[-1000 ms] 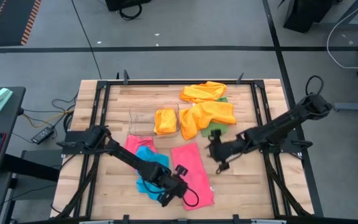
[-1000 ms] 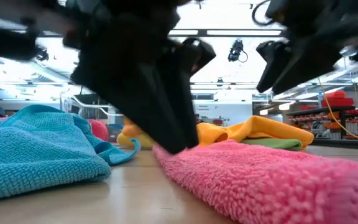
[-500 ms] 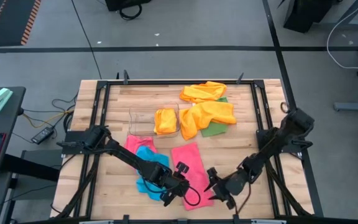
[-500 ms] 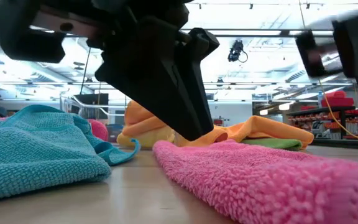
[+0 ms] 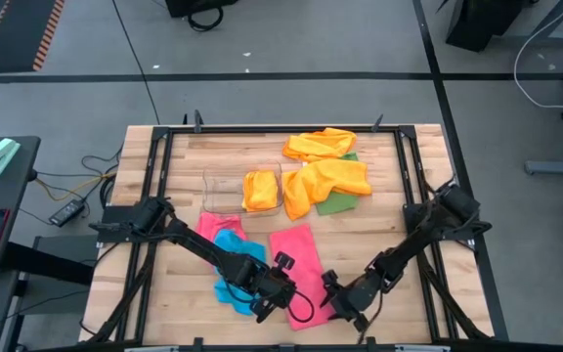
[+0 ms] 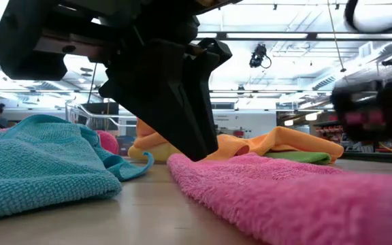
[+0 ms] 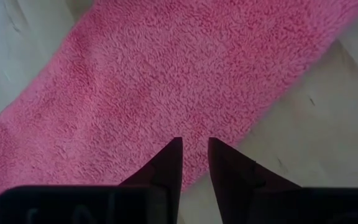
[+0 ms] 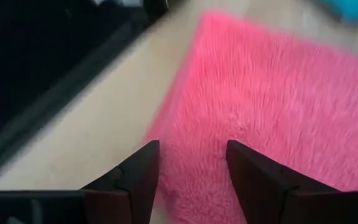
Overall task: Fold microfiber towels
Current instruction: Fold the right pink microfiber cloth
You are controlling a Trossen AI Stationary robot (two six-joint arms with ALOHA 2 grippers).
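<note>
Near the tabletop's front edge, the pink towel [image 5: 304, 273] lies flat. Left end effector [image 5: 265, 307] is nearly clenched, holding nothing; right end effector [image 5: 338, 305] is parted above a corner. The right one should pinch its front corner.
</note>
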